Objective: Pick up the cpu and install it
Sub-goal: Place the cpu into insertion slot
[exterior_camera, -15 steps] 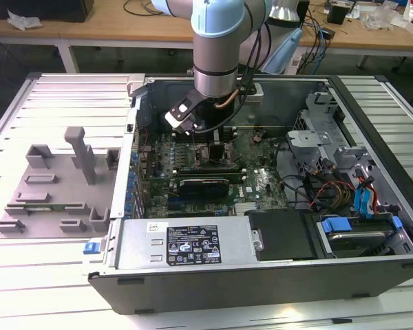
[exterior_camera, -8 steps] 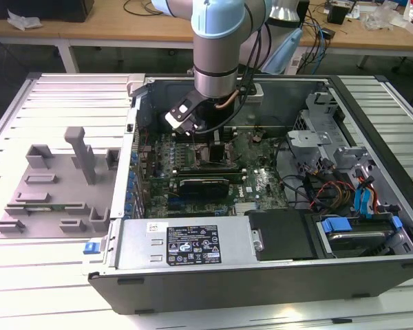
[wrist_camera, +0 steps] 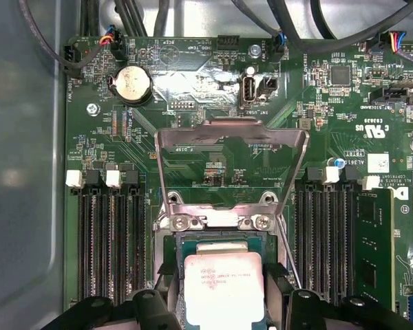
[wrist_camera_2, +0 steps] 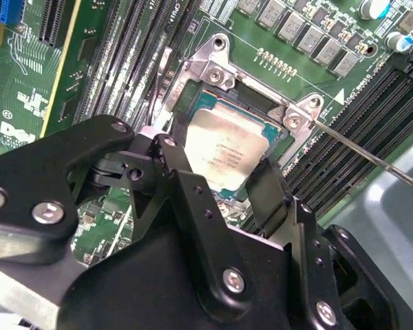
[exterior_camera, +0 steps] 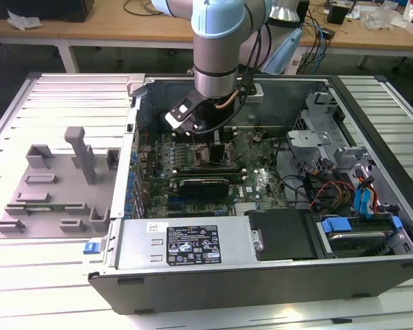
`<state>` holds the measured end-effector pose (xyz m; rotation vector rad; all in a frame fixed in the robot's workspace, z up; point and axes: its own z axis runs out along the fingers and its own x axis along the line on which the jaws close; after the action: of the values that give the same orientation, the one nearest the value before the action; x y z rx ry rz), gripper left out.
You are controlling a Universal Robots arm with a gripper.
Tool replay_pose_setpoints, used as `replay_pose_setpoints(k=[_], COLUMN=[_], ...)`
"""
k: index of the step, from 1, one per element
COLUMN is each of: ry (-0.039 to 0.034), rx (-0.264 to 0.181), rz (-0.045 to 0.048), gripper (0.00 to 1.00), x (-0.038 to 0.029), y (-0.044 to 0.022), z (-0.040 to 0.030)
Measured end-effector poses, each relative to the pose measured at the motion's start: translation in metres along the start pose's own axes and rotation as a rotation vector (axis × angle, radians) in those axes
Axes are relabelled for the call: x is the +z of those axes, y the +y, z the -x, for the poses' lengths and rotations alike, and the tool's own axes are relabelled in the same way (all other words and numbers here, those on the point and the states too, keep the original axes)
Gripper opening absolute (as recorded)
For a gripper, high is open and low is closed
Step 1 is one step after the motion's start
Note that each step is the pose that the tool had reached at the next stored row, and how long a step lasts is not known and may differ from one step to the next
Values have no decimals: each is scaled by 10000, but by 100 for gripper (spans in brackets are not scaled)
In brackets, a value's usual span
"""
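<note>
The cpu (wrist_camera: 224, 285), a silvery square chip, sits between my gripper's (wrist_camera: 224, 275) black fingers (wrist_camera: 168, 285), directly over the open socket on the green motherboard (wrist_camera: 213, 103). In the second wrist view the cpu (wrist_camera_2: 224, 155) lies low inside the socket frame (wrist_camera_2: 213, 69), with the gripper (wrist_camera_2: 220, 172) part open around its two opposite edges. The socket's metal load plate (wrist_camera: 230, 148) is flipped open. In the exterior view the gripper (exterior_camera: 210, 148) reaches down into the open computer case (exterior_camera: 261, 275) over the board's middle.
A memory stick (wrist_camera: 373, 240) stands in a slot beside the socket, and empty black slots (wrist_camera: 110, 240) flank the other side. The thin socket lever (wrist_camera_2: 372, 155) sticks out sideways. A grey parts fixture (exterior_camera: 55, 185) lies at the exterior view's left. Drive cage and cables (exterior_camera: 330, 179) crowd the right.
</note>
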<state>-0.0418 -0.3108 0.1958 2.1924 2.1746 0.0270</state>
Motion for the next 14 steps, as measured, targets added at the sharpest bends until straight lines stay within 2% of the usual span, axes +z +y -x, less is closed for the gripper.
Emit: replay_pose_setpoints(k=[3,4,9,10,14], ry=[-1,-1,-3,1,0], rx=[1,1,3,4,4], rz=[-1,-1,1,1,0], gripper=[60,55,55,63,63], x=[0,0,0,0,-81], y=[0,0,2,2,6], z=[0,0,0,0,2])
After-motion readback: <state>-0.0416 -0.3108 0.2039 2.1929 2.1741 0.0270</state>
